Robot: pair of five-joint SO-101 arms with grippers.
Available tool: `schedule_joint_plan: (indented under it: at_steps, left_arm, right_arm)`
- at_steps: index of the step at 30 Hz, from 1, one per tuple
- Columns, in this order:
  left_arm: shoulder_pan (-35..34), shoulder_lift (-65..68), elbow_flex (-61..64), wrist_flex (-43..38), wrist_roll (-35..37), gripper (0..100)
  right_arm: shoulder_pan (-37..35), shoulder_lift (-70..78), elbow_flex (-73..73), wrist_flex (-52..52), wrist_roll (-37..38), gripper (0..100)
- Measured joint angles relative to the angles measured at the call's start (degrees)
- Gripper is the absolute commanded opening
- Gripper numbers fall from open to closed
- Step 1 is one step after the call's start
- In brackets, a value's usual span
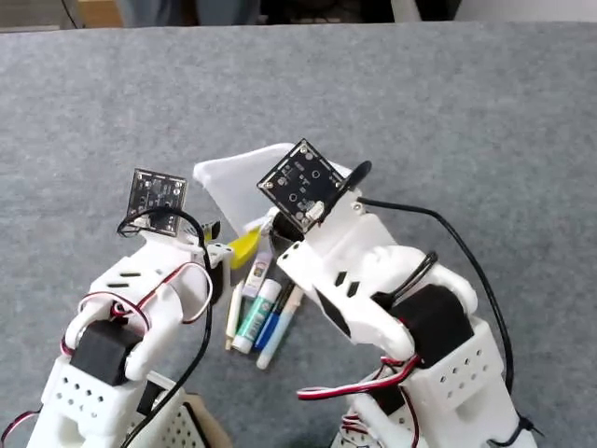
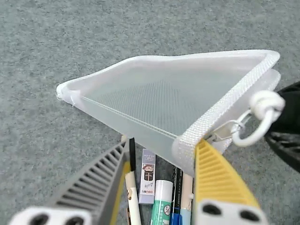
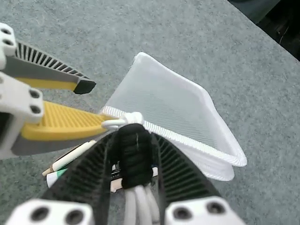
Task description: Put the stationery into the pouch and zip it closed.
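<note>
A white mesh pouch (image 1: 238, 177) (image 2: 164, 98) (image 3: 168, 108) lies mid-table with its mouth raised and gaping. My right gripper (image 1: 359, 172) (image 3: 133, 129) is shut on the zip pull (image 2: 262, 107) (image 3: 127, 119), a ring with a white knotted cord, at the mouth's corner. My left gripper (image 1: 229, 241) (image 2: 161, 147) (image 3: 96, 104) is open at the mouth, its yellow finger (image 2: 218, 173) against the zip edge. The stationery (image 1: 261, 313) (image 2: 159, 197) (image 3: 70, 161), several pens, a glue stick and a small lilac box, lies in a bundle on the mat just outside the mouth, between the left fingers.
A grey felt mat (image 1: 466, 112) covers the table, with open room on the far side and to both flanks. The two arm bases crowd the near edge. A brown object (image 1: 201, 429) pokes in at the bottom edge.
</note>
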Motion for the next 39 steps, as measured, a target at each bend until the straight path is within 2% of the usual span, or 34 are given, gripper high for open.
schedule_joint_plan:
  at_steps: [2, 6, 8, 11, 28, 39]
  left_arm:
    - [0.00, 0.00, 0.00, 0.00, 0.00, 17]
    - [0.00, 0.00, 0.09, -1.23, 0.00, 2]
    - [0.00, 0.00, 0.97, -3.25, 0.00, 5]
    - [0.00, 0.00, 2.73, -5.63, -0.18, 4]
    - [0.00, 0.09, 2.99, -6.07, -0.18, 3]
    - [-1.14, 0.26, 2.46, -6.07, -0.18, 3]
  right_arm:
    - [0.00, 0.00, 0.00, 0.00, 0.00, 1.2]
    - [0.00, 0.00, 0.00, 0.00, 0.00, 1.2]
    - [-0.18, 0.00, 0.00, 0.00, 0.00, 1.2]
    - [-0.18, 0.00, 0.00, 0.00, 0.00, 1.2]
    - [-0.18, 0.00, 0.00, 0.00, 0.00, 1.2]
    - [5.36, -0.09, -0.09, 3.69, 0.00, 1.2]
